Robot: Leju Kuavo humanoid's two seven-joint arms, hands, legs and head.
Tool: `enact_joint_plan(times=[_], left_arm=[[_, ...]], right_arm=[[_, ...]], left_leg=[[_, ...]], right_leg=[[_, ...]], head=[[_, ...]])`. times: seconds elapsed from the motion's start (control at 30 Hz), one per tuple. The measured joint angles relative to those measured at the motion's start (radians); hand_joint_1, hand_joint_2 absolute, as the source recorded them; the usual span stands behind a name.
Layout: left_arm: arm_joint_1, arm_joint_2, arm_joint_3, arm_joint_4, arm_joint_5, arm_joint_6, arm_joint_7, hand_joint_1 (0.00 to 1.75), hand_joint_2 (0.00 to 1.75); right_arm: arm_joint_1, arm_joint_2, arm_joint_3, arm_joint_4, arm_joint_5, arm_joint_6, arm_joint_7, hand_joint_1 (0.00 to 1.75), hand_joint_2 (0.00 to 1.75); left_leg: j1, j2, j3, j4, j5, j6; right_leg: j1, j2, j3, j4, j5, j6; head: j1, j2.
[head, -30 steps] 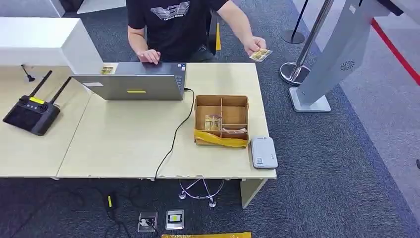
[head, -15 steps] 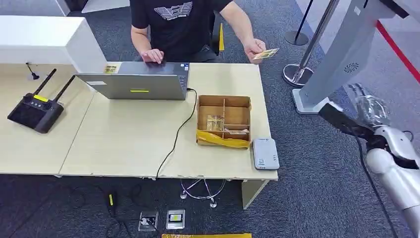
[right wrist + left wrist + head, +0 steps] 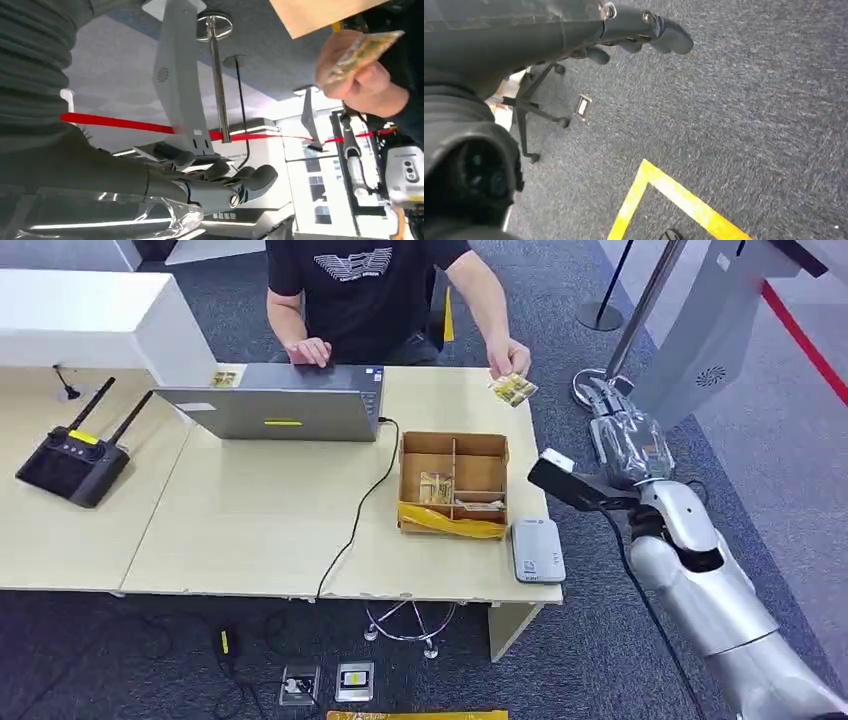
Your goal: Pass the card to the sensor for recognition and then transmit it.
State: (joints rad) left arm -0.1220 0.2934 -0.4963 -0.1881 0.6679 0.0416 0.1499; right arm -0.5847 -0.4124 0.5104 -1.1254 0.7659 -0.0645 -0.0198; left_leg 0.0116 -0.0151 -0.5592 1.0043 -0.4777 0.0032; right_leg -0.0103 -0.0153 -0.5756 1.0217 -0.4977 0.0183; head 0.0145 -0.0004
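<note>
Right silver hand point(image 3: 622, 430) rises toward person's small yellow printed card point(image 3: 514, 389) | fingers point(image 3: 250, 181) apart, empty | risk: card slips at handover

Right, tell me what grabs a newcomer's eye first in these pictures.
The person's hand holding a card out past the table's far right corner. Just right of it, the robot's right hand is raised beside the table, empty. Then the partitioned cardboard box with the grey sensor beside it.

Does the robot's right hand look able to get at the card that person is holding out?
Probably yes: the right hand is raised beside the table's end, empty, with open air between it and the card in the person's hand.
</note>
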Motion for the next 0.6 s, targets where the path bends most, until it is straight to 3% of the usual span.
enact_joint_plan(times=[0.6], left_arm=[[0.0, 0.0, -0.024, 0.0, 0.017, 0.017, 0.0, 0.0, 0.0]], right_arm=[[-0.035, 0.205, -0.006, 0.016, 0.118, -0.071, -0.003, 0.0, 1.75]], left_leg=[[0.0, 0.001, 0.0, 0.0, 0.0, 0.0]], right_leg=[[0.0, 0.001, -0.001, 0.0, 0.0, 0.0]], head=[[0.0, 0.0]])
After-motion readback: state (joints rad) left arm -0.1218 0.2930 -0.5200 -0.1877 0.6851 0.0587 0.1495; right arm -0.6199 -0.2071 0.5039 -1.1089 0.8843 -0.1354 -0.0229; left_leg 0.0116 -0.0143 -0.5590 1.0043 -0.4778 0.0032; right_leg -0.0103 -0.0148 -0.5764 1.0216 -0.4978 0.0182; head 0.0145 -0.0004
